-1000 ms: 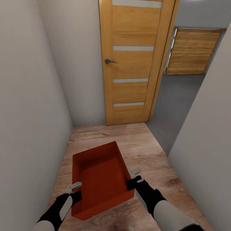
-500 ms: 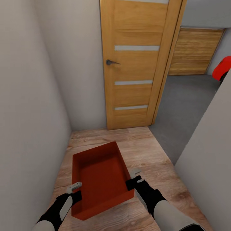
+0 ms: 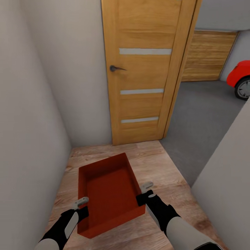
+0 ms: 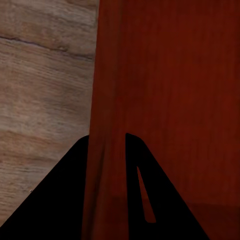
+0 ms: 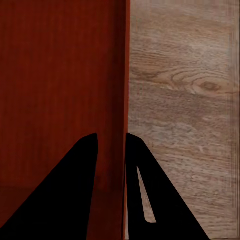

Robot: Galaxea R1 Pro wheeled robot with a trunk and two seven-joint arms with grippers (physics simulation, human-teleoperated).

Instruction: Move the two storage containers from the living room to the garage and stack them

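Head view: both grippers (image 3: 82, 202) (image 3: 146, 189) clamping container (image 3: 107, 187)

A narrow hallway with pale beige walls (image 3: 31, 114) is leading over light wood-plank flooring (image 3: 156, 163) to a wooden door (image 3: 146, 69) with glass slats at 12 o'clock. At 2 o'clock, grey concrete floor (image 3: 201, 118), a slatted wooden panel (image 3: 210, 55) and a red car (image 3: 239, 78) are showing.
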